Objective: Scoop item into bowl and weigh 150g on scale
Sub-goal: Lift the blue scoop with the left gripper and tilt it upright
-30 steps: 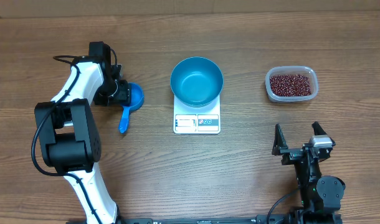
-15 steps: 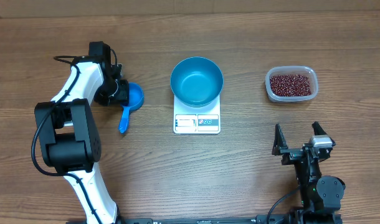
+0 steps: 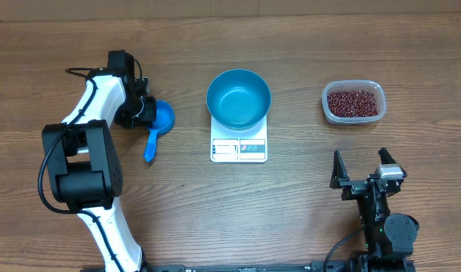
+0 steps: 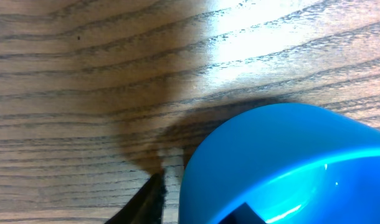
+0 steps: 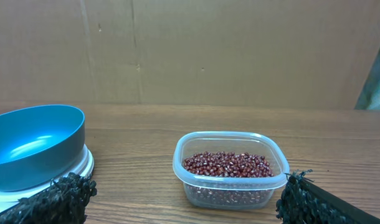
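Note:
The teal bowl (image 3: 239, 98) (image 5: 34, 146) stands empty on the white scale (image 3: 239, 149) (image 5: 85, 165) at the table's middle. The red-brown beans (image 3: 354, 103) (image 5: 227, 165) lie in a clear tub (image 3: 326, 102) at the right. A blue scoop (image 3: 162, 117) (image 4: 283, 162) lies left of the scale, its handle pointing toward the front. My left gripper (image 3: 145, 113) (image 4: 199, 199) straddles the wall of the scoop's cup, one finger outside and one inside. A sliver of wood still shows beside the outer finger (image 4: 154, 193). My right gripper (image 3: 359, 155) (image 5: 180, 199) stands open in front of the tub, holding nothing.
A brown cardboard wall (image 5: 190, 50) closes off the back of the wooden table (image 3: 291, 211). The left arm (image 3: 83, 143) reaches from the front left edge up to the scoop. The right arm's base (image 3: 382, 227) sits at the front right.
The left gripper's jaws have drawn a little closer around the scoop's cup. The scoop, bowl, tub and right arm have not moved.

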Motion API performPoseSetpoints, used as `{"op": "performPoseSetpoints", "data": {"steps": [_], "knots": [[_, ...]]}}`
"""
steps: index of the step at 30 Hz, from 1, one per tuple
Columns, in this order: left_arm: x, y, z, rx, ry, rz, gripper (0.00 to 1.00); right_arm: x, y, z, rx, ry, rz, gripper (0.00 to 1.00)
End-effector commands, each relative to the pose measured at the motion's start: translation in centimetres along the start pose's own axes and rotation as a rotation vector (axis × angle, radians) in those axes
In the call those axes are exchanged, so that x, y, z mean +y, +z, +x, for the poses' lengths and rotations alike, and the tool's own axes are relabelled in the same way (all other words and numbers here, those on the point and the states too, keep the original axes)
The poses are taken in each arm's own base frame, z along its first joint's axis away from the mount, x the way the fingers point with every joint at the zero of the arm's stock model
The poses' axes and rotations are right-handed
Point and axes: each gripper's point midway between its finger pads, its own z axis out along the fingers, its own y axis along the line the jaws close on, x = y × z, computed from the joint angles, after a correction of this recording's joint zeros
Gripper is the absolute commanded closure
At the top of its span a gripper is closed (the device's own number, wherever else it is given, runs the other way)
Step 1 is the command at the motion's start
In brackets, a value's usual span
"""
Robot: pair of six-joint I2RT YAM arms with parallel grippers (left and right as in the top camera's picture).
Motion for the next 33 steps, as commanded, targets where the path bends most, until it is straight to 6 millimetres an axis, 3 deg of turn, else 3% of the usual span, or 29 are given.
{"op": "performPoseSetpoints", "data": {"steps": [1, 7, 14, 26, 33], "knots": [[-0.3, -0.2, -0.7, -0.018, 0.012, 0.011, 0.77, 0.1, 0.0, 0.2, -0.004, -0.005, -0.006, 0.00], [-0.3, -0.2, -0.7, -0.018, 0.012, 0.011, 0.82, 0.1, 0.0, 0.2, -0.004, -0.005, -0.006, 0.00], [-0.3, -0.2, -0.7, -0.019, 0.012, 0.011, 0.96, 0.1, 0.0, 0.2, -0.004, -0.005, -0.006, 0.00], [-0.4, -0.2, -0.7, -0.018, 0.009, 0.013, 0.96, 0.1, 0.0, 0.2, -0.004, -0.005, -0.006, 0.00], [-1.8, -0.3, -0.9, -0.026, 0.004, 0.097, 0.96, 0.1, 0.0, 0.2, -0.004, -0.005, -0.006, 0.00]]}}
